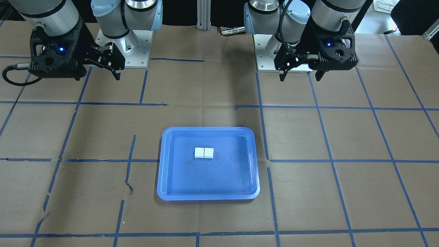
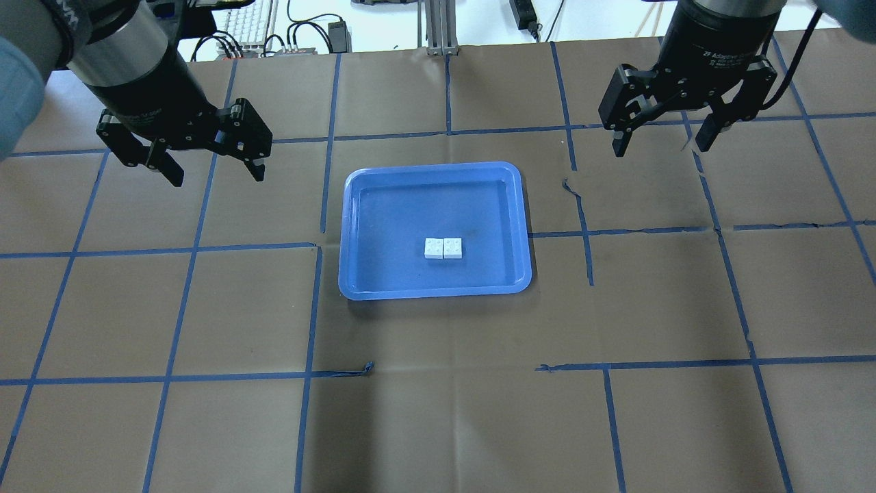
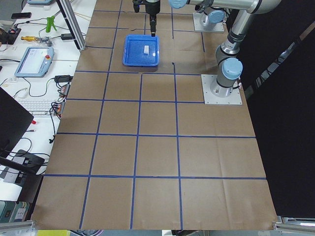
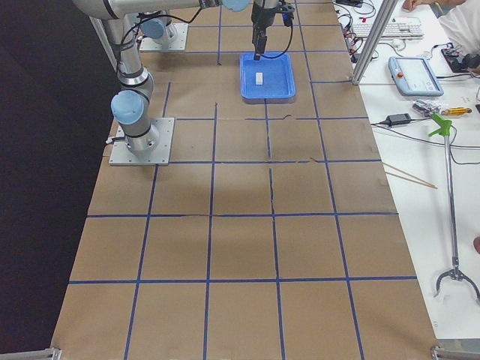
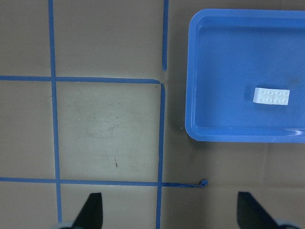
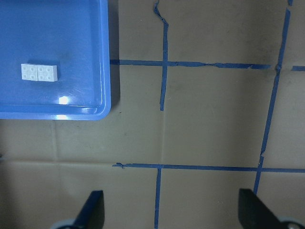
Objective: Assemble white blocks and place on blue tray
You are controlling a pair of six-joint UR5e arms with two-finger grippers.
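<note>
Left and right jaws are hanging open, empty, above the table. Between them, well apart from both, the blocks are lying touching, side by side, in the tray. Perhaps not locked together: a nudge is risking to split them.

Bright, even overhead light — sharp focus, tray glare.

Six viewpoints, blue tray in all

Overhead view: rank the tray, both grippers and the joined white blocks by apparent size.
1. tray
2. left gripper and right gripper: look about alike, and both are raised nearer the camera, so unranked
3. blocks
</note>
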